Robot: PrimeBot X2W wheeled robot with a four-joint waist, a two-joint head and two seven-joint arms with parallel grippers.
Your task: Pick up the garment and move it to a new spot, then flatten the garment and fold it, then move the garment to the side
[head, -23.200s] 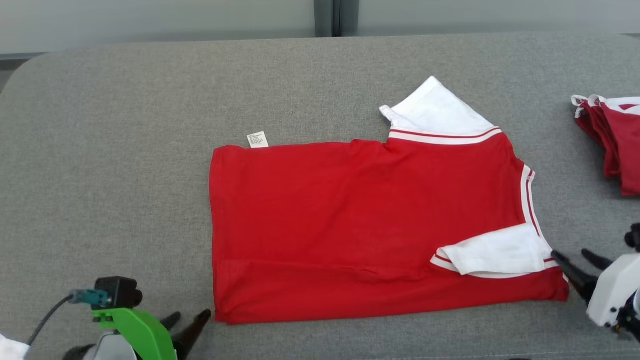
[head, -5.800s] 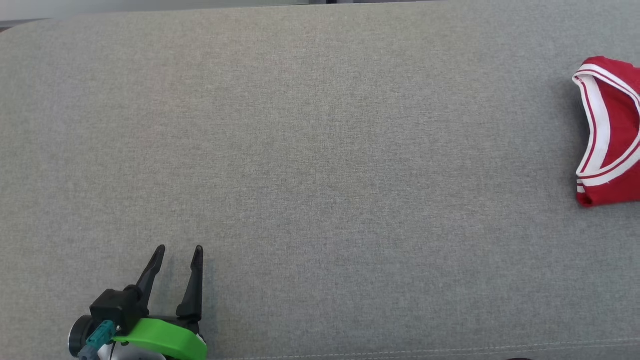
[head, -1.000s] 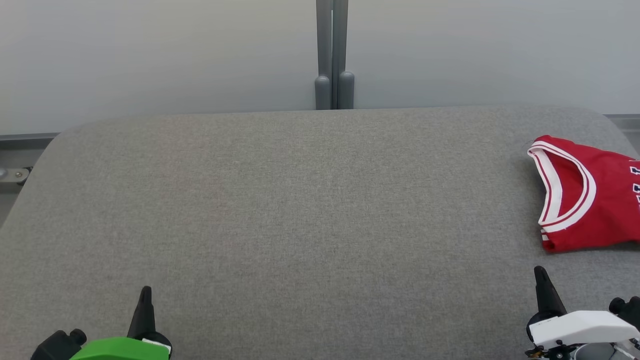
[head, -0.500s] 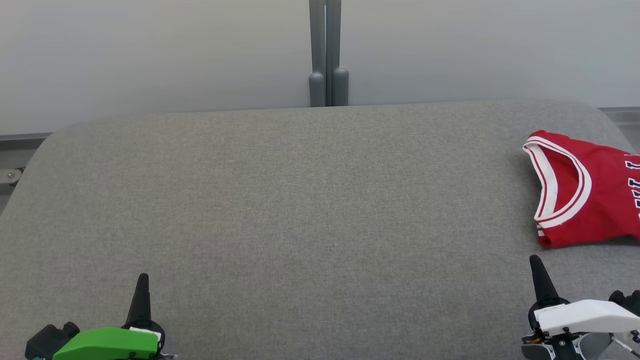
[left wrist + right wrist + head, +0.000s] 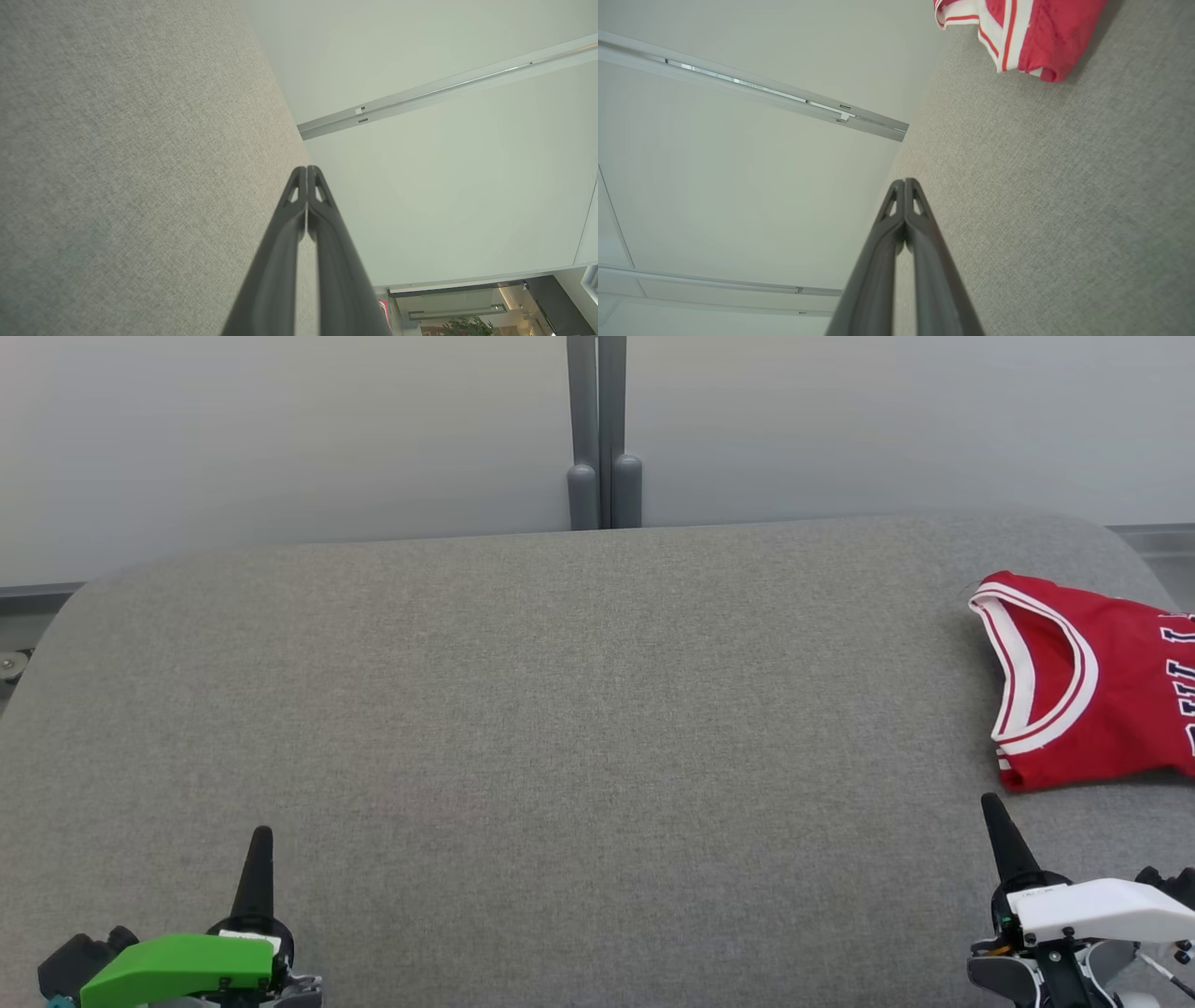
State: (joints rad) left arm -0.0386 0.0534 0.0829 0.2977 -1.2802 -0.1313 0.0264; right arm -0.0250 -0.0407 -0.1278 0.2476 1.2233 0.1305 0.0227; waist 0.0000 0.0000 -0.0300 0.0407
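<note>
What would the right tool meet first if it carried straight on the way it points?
Probably nothing close: the shut right tool aims just left of the red jersey, over the grey surface toward the far wall; height is unclear.

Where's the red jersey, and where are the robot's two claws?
red jersey (image 5: pixel 1120 728), head view, red body beside neckline.
left claw (image 5: pixel 260 840), head view, closed fingertips.
right claw (image 5: pixel 992 812), head view, closed fingertips.

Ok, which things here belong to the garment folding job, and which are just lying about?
Job: red jersey at the right edge; left gripper and right gripper, both shut and empty; grey fabric table.
Lying about: grey post and pale wall behind the table.
</note>
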